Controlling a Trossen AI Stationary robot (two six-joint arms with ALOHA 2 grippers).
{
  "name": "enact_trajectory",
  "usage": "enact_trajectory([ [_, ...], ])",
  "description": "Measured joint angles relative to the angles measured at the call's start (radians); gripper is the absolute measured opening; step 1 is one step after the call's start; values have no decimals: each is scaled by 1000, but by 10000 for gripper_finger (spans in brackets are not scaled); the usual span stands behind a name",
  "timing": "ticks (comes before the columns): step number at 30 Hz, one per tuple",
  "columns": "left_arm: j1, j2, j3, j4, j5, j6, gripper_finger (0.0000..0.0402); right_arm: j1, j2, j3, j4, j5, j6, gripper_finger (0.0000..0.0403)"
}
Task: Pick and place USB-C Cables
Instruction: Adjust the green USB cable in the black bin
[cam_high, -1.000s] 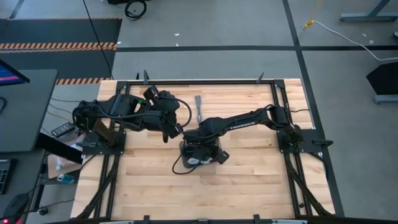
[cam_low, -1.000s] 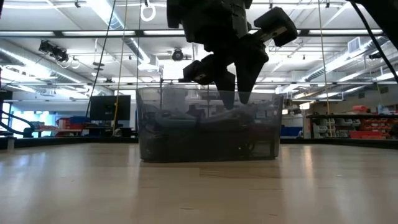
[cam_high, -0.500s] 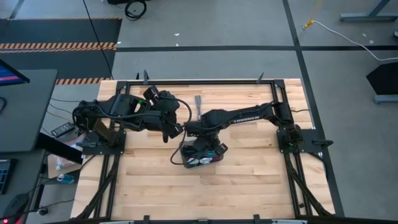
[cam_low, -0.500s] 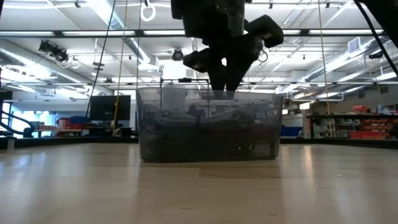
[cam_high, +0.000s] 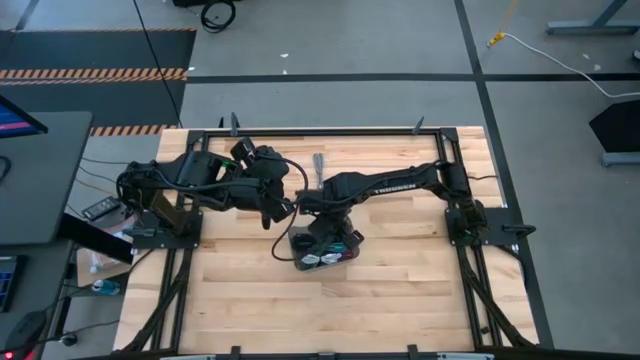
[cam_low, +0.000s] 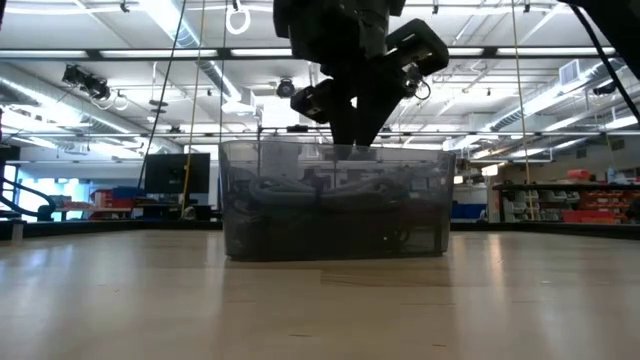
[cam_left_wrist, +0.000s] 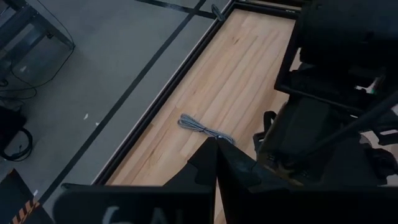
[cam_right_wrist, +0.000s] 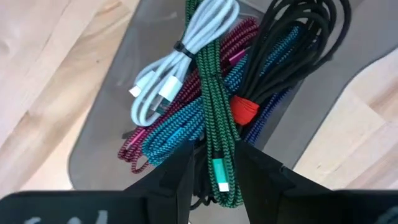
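Observation:
A grey tray (cam_low: 330, 215) stands mid-table holding several bundled USB-C cables: white (cam_right_wrist: 168, 81), magenta (cam_right_wrist: 134, 152), teal (cam_right_wrist: 174, 134) and black (cam_right_wrist: 298, 43) with a red tie (cam_right_wrist: 245, 109). On top of them runs a green cable (cam_right_wrist: 208, 87). My right gripper (cam_right_wrist: 219, 177) is part open over it, just above the tray's rim (cam_low: 355, 140). One grey cable (cam_high: 318, 172) lies on the table beyond the tray. My left gripper (cam_high: 272, 212) hovers shut and empty, left of the tray. My right gripper holds its two fingers apart above the green cable bundle near its connector end (cam_right_wrist: 219, 163). The fingers come from above, pointing steeply down, and hover above the bundle. The rest of the bundle runs away over the other cables; whether it is clear of them I cannot tell.
The black frame rails (cam_high: 320, 130) border the wooden table. The lone grey cable (cam_left_wrist: 202, 127) lies near the far rail. Bare wood lies in front of the tray toward the near edge (cam_high: 330, 310).
My right gripper has risen from inside the tray to its rim and drawn a little toward the far edge, tipping slightly. The tray's contents now show from above.

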Motion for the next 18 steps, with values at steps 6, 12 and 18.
enact_trajectory([
  [6,0,0,0,0,0,0,13,-16,1,-68,32,16,-17,122],
  [12,0,0,0,0,0,0,13,-18,1,-113,84,17,-55,122],
  [18,0,0,0,0,0,0,13,-19,1,-149,155,17,-63,122],
])
